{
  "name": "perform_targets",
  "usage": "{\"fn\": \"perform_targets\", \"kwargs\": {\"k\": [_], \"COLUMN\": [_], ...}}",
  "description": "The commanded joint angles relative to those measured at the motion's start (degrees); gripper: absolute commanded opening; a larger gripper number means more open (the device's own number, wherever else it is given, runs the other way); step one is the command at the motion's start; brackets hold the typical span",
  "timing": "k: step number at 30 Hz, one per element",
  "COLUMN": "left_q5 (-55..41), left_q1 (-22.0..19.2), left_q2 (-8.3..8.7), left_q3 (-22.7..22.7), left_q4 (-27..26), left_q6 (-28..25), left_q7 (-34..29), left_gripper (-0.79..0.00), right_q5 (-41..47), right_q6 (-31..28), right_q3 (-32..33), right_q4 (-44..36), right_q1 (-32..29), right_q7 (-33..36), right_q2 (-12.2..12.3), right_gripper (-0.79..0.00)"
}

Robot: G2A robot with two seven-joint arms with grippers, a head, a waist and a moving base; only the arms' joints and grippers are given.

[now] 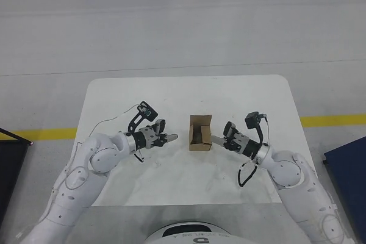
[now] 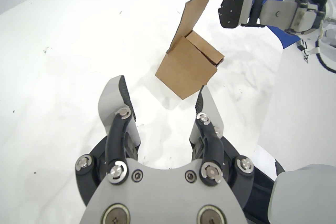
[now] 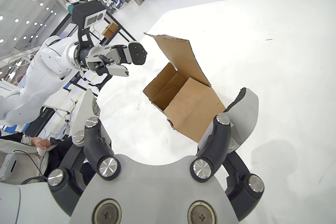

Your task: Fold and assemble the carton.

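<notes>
Carton point(image 1: 200, 133): stands on the white table point(image 1: 244, 97) with its top open and nothing gripping it.
Flap point(image 3: 181, 57): one tall flap rises from the carton's rim, upright and leaning slightly away from the opening. It is not yet folded down.
Left gripper point(image 2: 162, 93): off to one side of the carton and clearly apart from it. Its fingers are spread wide and hold nothing.
Right gripper point(image 3: 168, 93): on the opposite side of the carton and just beside it. Its fingers are also spread wide and empty. One pad sits at a carton corner, and I cannot tell whether it touches.
Step in hand: probably closing the raised flap over the carton's opening.
Risk, sliding: the carton looks light and is unbraced, so a push on the flap from one side could skid or tip it.
Risk, crushing: a finger that catches the carton's rim instead of the flap could buckle the thin wall.
Risk, spring-back: the flap may lift again if it is released before it is tucked.
Risk, collision: both grippers converge on the carton, so their fingers could knock together above it.
</notes>
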Motion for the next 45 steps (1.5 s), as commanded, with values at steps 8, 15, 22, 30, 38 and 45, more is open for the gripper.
{"fn": "perform_targets", "kwargs": {"k": [8, 15, 22, 30, 38, 45], "left_q5": [-6.8, -10.8, -13.1, -11.2, -10.6, -10.8], "left_q1": [1.7, -4.5, -11.1, -15.9, -18.2, -18.0], "left_q2": [0.13, -1.17, -3.15, -5.0, -6.24, -6.27], "left_q3": [0.1, 4.7, 11.2, 17.5, 20.6, 19.1], "left_q4": [-1.4, -0.4, 3.3, 5.8, 7.5, 6.2], "left_q6": [4.1, 14.2, 22.1, 25.9, 27.2, 27.6], "left_q7": [-6.4, -11.2, -14.3, -15.8, -15.9, -13.9], "left_gripper": [-0.388, -0.453, -0.428, -0.474, -0.456, -0.434], "right_q5": [4.1, 3.5, 3.2, 4.0, 5.2, 7.0], "right_q6": [4.7, 7.4, 8.1, 7.4, 6.5, 5.6], "right_q3": [-1.9, -6.0, -8.1, -7.9, -7.5, -7.6], "right_q4": [3.6, 6.3, 7.6, 7.2, 6.7, 7.5], "right_q1": [3.0, 7.2, 8.8, 8.3, 7.8, 8.3], "right_q7": [4.7, 6.2, 6.3, 6.8, 8.0, 8.8], "right_q2": [-0.2, -0.7, -1.0, -0.8, -0.4, -0.3], "right_gripper": [0.0, 0.0, 0.0, 0.0, 0.0, 0.0]}}
